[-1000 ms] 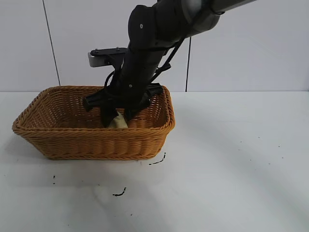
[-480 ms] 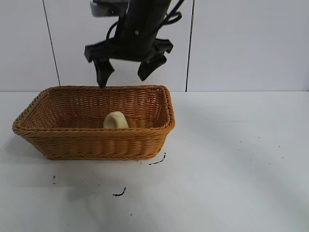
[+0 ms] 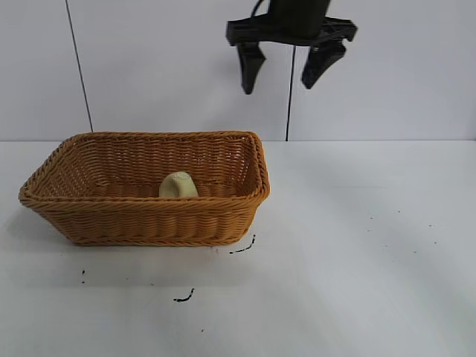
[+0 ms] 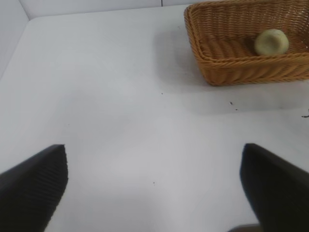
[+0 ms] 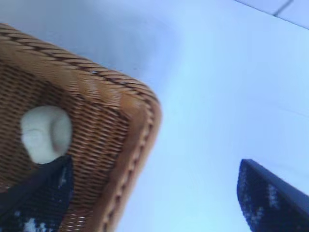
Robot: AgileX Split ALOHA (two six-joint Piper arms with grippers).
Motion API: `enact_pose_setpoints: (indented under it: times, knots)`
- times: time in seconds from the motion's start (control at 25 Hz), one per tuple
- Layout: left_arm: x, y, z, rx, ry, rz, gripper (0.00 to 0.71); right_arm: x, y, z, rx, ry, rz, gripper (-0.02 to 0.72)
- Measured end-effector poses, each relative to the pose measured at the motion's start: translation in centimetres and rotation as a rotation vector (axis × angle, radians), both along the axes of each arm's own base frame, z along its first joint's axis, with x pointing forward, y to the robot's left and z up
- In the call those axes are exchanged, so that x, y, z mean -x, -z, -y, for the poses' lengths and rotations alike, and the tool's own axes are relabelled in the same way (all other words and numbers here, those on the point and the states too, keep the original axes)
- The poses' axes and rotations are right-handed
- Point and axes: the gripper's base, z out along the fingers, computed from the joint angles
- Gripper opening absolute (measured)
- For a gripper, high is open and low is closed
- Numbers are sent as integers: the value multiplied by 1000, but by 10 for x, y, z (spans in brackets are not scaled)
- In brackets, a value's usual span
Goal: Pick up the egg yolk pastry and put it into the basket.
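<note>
Evidently my right gripper [image 3: 283, 65] hung open and empty, high at the basket's [image 3: 89, 217] one o'clock. Egg yolk pastry [image 3: 178, 184] sat inside the basket, so I judged placement complete. Left gripper [image 4: 154, 188] was parked, open.

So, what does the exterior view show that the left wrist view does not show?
Only the exterior view shows the right gripper, open and empty, high above the table beside the basket. Only the left wrist view shows the left gripper, open over bare table away from the basket. Both show the egg yolk pastry lying inside the basket.
</note>
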Motion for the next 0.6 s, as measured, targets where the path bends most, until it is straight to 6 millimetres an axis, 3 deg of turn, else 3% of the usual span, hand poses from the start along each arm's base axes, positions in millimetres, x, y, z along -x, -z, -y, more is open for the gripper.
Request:
enact_pose_setpoints:
  times: [0.2,0.32,0.48,0.6]
  knots:
    - [0,0,0,0,0,0,697,-15,2,80,15,169,-50,656]
    - [0,0,0,0,0,0,697,-18,3,116,-10,246,-72,656]
    - [0,0,0,0,0,0,697,-17,3,134,-28,283,-93,656]
    - [0,0,0,0,0,0,697,-17,3,135,-25,276,-93,656]
